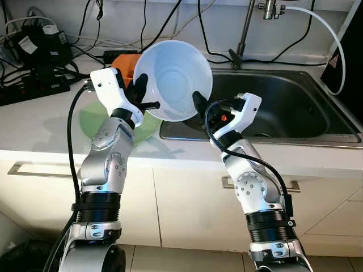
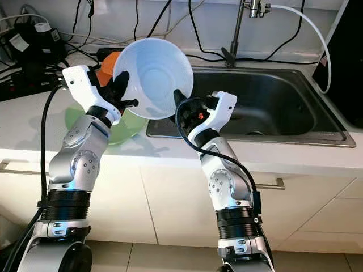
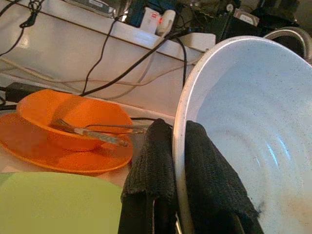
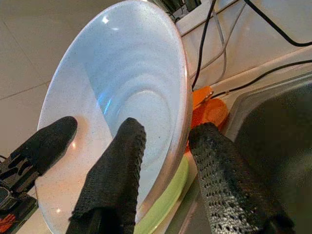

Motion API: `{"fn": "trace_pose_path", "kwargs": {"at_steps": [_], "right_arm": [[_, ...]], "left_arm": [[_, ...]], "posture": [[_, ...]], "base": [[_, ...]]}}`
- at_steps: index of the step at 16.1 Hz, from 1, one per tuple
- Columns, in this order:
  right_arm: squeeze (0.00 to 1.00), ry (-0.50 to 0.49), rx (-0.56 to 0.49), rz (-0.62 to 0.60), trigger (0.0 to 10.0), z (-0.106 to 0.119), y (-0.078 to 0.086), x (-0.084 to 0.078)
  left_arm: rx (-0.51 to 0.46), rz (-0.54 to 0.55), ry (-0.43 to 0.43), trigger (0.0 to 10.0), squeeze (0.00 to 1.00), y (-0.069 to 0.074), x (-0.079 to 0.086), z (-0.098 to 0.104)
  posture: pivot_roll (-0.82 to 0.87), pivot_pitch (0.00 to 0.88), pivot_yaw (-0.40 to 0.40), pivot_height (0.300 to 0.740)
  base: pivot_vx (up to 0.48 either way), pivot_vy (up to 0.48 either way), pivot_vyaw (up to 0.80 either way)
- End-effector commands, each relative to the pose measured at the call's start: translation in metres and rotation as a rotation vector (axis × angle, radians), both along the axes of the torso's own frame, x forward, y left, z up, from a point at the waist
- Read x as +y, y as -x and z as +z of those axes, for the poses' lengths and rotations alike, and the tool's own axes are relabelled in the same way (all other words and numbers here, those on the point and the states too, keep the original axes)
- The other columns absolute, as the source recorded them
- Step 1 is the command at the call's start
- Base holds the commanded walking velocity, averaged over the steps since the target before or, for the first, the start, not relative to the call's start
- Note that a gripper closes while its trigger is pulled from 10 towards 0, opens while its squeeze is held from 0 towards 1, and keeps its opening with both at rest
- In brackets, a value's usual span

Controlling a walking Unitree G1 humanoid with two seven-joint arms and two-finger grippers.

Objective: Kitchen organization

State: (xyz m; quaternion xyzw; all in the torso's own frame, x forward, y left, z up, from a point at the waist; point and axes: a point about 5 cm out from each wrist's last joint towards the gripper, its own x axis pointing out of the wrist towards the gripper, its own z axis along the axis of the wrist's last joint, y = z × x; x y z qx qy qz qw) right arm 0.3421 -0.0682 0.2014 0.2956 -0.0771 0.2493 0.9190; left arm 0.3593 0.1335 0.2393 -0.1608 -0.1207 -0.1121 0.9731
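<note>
White bowl tilts above the sink edge, left tool clamped on its rim, right tool apparently straddling it loosely.

Overall light: bright and even across the countertop, daylight-like, dim lower left corner in my head views.
Glare: small highlights on the white bowl near my right fingers, with bluish sheen on its inner rings.
Shadows: soft ones under my arms on the cabinet front; the sink basin beyond my right fingers is darker.
Colour cast: warm and saturated around my left fingers, the orange dish almost glowing.
Focus: head views sharp; fingers close to the wrist cameras slightly soft, cables behind grainy.
Distortion: mild bowing at wrist-view edges.
</note>
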Motion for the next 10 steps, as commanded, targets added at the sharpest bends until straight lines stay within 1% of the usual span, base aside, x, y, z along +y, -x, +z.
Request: {"fn": "trace_pose_path", "kwargs": {"at_steps": [1, 7, 10], "right_arm": [[0.0, -0.005, -0.004, 0.005, 0.0, 0.0028, 0.0002, 0.0027], [0.0, -0.008, -0.002, -0.002, 0.0, 0.0027, -0.0005, 0.0019], [0.0, -0.008, -0.001, -0.003, 0.0, 0.0026, -0.0004, 0.0014]], "left_arm": [[-0.048, -0.025, 0.005, 10.0, 0.0, 0.004, -0.003, 0.011], [-0.058, -0.066, -0.027, 10.0, 0.0, 0.0055, -0.0081, 0.0108], [-0.072, -0.069, -0.07, 10.0, 0.0, 0.0061, -0.0103, 0.0114]], "posture": [[0.03, 0.0, 0.013, 0.74], [0.02, 0.0, 0.017, 0.74], [0.02, 0.0, 0.017, 0.74]], "base": [[0.0, 0.0, 0.0], [0.0, 0.0, 0.0], [0.0, 0.0, 0.0]]}}
